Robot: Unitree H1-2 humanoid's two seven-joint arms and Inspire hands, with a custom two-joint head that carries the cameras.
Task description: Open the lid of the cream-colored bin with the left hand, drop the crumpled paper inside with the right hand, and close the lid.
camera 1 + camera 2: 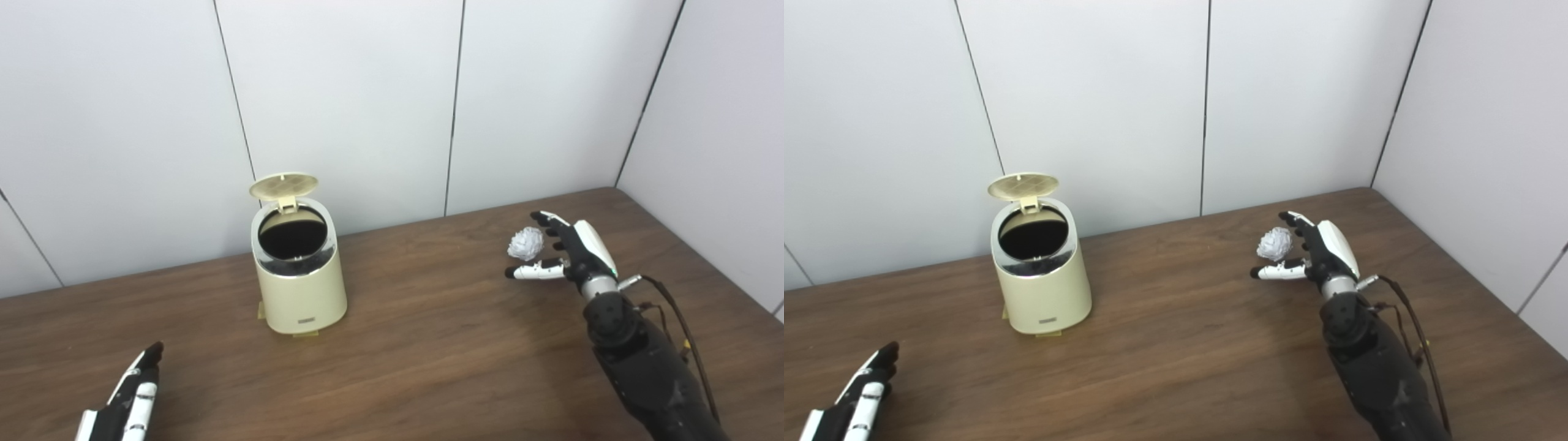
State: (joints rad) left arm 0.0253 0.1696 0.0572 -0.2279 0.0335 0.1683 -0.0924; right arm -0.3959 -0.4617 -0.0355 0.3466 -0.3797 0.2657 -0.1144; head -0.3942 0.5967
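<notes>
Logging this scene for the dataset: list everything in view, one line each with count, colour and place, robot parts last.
bin: one, cream, standing left of centre on the table, lid raised
crumpled paper: one, white, on the table at the right, between the right hand's fingers and thumb
table: one, dark brown wood, across the lower picture
wall panels: white, behind the table
left hand: one, black and white, bottom left corner, holding nothing
right hand: one, black and white, at the right, open around the paper

Matt wood-grain table [429, 343]; glossy plastic bin [300, 294] (chrome-look rim).
</notes>
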